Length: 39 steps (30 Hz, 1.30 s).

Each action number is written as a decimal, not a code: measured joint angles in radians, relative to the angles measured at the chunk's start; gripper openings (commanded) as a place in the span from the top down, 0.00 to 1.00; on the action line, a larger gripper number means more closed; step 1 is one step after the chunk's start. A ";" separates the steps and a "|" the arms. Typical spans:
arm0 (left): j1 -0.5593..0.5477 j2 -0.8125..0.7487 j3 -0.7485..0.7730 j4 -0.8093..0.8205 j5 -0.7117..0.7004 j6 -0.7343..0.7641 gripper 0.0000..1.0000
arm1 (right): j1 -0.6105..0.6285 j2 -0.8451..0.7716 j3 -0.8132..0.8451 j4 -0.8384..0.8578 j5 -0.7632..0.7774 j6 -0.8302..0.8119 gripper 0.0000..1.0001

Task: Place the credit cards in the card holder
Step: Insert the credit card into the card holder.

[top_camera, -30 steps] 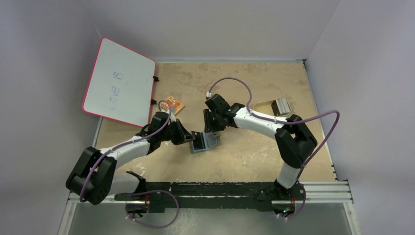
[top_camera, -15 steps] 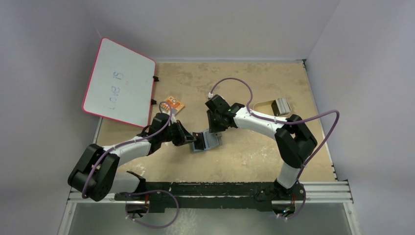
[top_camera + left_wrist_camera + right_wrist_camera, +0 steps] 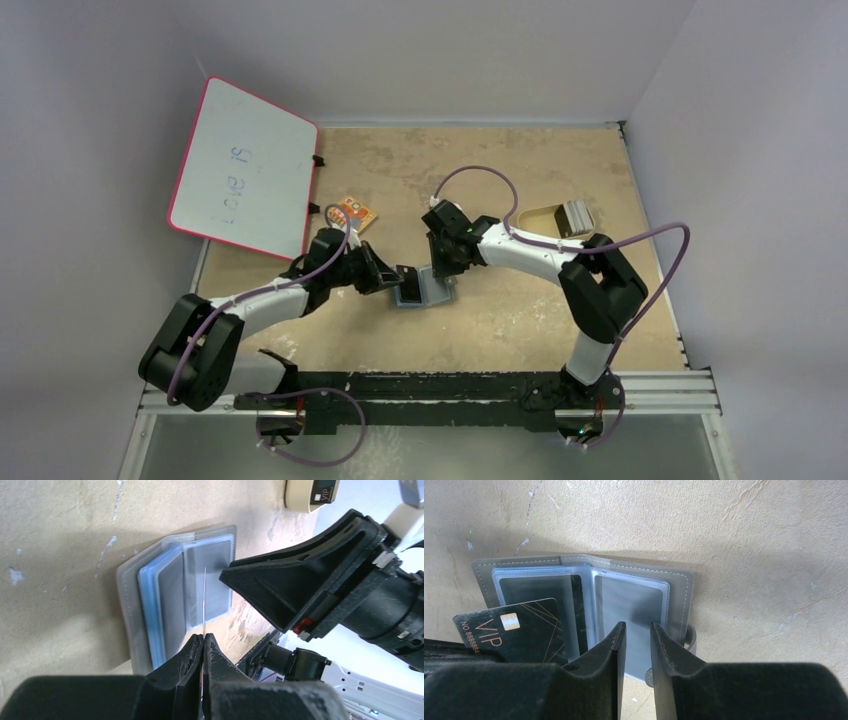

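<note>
When the table (image 3: 500, 170) is seen from above, the two arms meet near its middle over the wallet (image 3: 420, 296), which lies opened on the wood. The left gripper (image 3: 393, 276) reaches in at the wallet's left edge, and the right gripper (image 3: 440, 268) stands over its far right part. A tan tray (image 3: 535, 212) sits well apart to the right, with a stack of cards (image 3: 576, 214) in it. A whiteboard (image 3: 245, 170) sits at the far left corner, and a small orange packet (image 3: 355, 212) lies near its lower corner.

From the left wrist, the left jaws are clenched on a single card (image 3: 204, 597). It shows edge-on as a thin line, standing over the wallet's clear right pocket. The tip of the right gripper points down at that right pocket.

From the right wrist, the right fingers (image 3: 616, 645) stand a narrow gap apart and are partly closed, with the clear right pocket showing between them. Whether their tips touch it cannot be told. The held card is dark, with a gold chip and "VIP" lettering. It is tilted and overlaps the near part of the left pages; whether any of it sits inside a pocket cannot be told.
</note>
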 measured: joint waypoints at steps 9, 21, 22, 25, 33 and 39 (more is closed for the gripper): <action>0.000 0.047 0.000 0.071 0.023 -0.027 1.00 | 0.000 0.000 -0.021 0.020 0.008 0.007 0.72; 0.000 0.135 0.000 0.077 0.031 -0.027 1.00 | 0.000 0.000 -0.057 0.045 0.005 0.008 0.73; 0.000 0.135 0.000 0.078 0.032 -0.027 1.00 | 0.000 0.000 -0.058 0.047 0.004 0.008 0.73; 0.000 0.138 0.001 0.080 0.034 -0.027 1.00 | 0.000 0.000 -0.058 0.052 0.003 0.008 0.73; 0.000 0.148 0.010 0.096 0.040 -0.036 1.00 | 0.000 0.002 -0.058 0.053 -0.004 0.008 0.73; 0.000 0.153 0.011 0.100 0.042 -0.039 1.00 | 0.000 0.005 -0.057 0.049 0.002 0.008 0.73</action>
